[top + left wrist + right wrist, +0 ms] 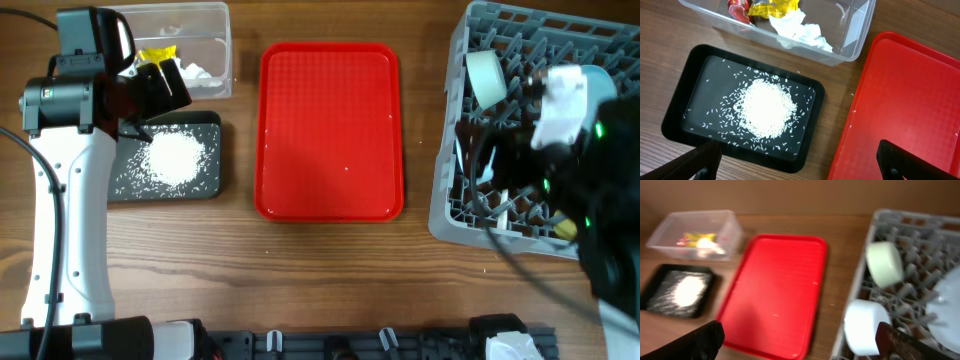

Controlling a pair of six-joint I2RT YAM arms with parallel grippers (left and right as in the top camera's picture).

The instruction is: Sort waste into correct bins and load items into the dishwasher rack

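The clear tub (850,37) holds red and yellow wrappers (771,7) and crumpled white tissue (797,30). The black tray (680,100) holds the heap of rice (766,107). My left gripper (805,165) hangs open and empty above the black tray's near corner; overhead it is by the tub (160,85). The grey dishwasher rack (450,200) holds a pale green bowl (885,262) on its side, a white cup (865,327) and a light blue plate (950,305). My right gripper (805,345) is open and empty at the rack's left side.
The flat red serving tray (330,130) lies bare in the middle, between the bins and the rack. The right arm (565,100) covers much of the rack overhead. Something yellow (566,230) shows low in the rack.
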